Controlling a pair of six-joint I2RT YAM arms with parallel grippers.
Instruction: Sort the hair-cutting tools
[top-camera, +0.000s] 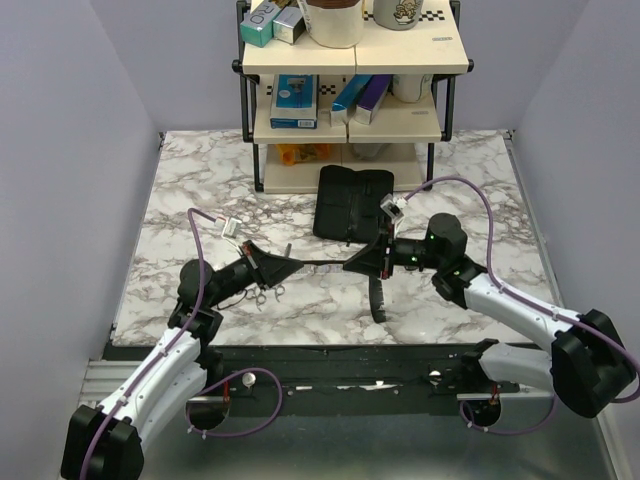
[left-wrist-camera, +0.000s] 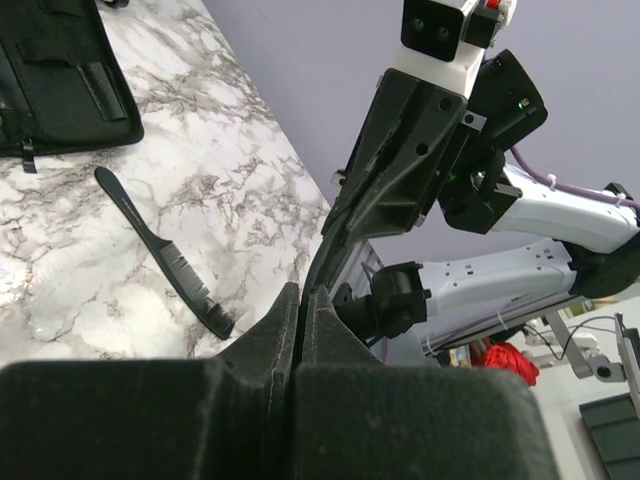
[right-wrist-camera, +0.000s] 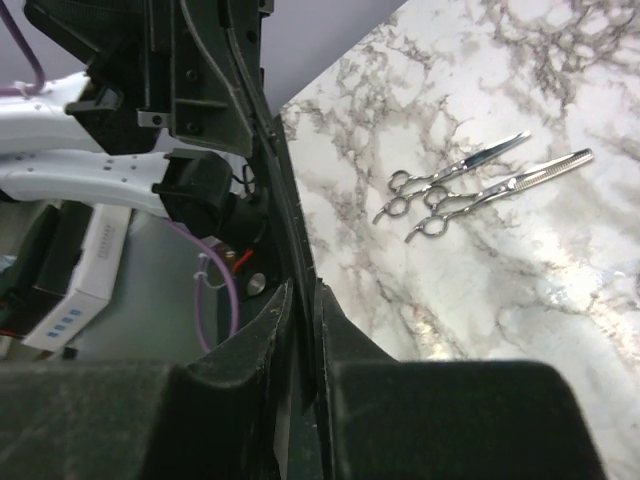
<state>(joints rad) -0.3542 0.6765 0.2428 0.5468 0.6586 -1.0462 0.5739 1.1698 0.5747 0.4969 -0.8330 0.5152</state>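
**Narrow comb held in the air between the two tools**

The left tool (top-camera: 297, 264) is clamped on one end of the narrow comb (top-camera: 322, 264), which spans the gap above the marble counter (top-camera: 180, 200) to the right tool (top-camera: 350, 265); the two tools face each other, tip to tip, near the middle of the counter. In the left wrist view the fingers (left-wrist-camera: 250, 350) are pressed together on the thin black strip, which runs up to the other arm's tool. In the right wrist view the comb passes between the right tool's fingers (right-wrist-camera: 345, 330), which stand close on either side of it; whether they press on it I cannot tell.

The wider comb (top-camera: 378, 295) lies flat on the counter just below the right tool, teeth at its near end, touched by nothing. Two pairs of silver scissors (right-wrist-camera: 450, 172) lie side by side on the counter below the left tool, one with a plain blade, the other with a toothed blade; both are apart from the tools. The black pouch (top-camera: 350, 205) lies open at the back of the counter, in front of the shelf (top-camera: 355, 62).
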